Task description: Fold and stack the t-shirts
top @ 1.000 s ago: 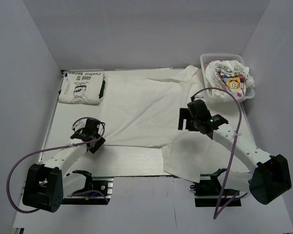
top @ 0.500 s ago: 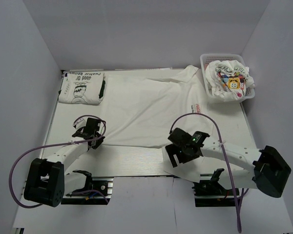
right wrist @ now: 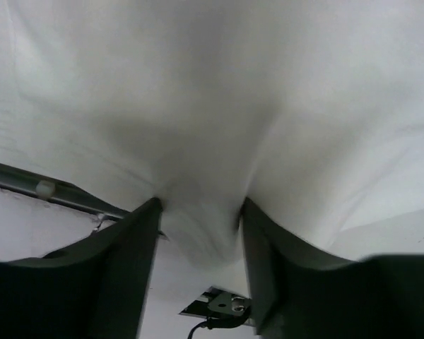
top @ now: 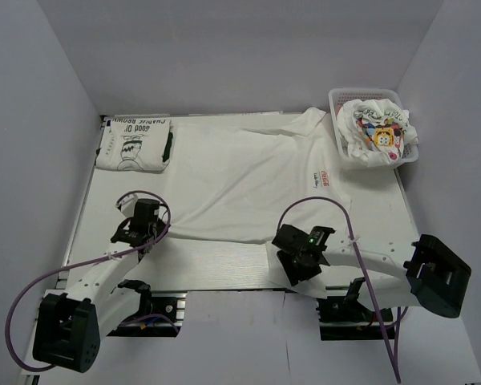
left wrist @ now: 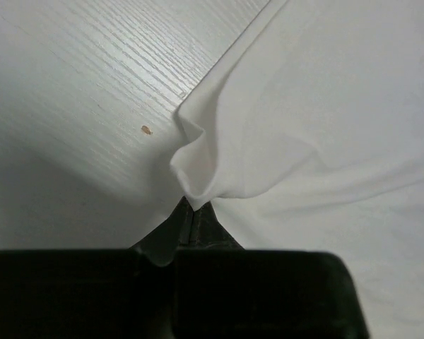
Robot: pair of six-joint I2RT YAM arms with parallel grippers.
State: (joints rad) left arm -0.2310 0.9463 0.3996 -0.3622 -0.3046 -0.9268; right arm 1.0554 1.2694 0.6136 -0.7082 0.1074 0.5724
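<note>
T-shirt (top: 248,172), white with small red logo, spread flat across table (top: 216,265), near-right part draped over front edge. Left gripper (left wrist: 194,214) pinched shut on near-left hem corner. Right gripper (right wrist: 198,212) at draped part, jaws apart around a bulge of cloth. Folded t-shirt (top: 135,144) far left; crumpled t-shirt (top: 377,132) in basket (top: 335,98) far right.
</note>
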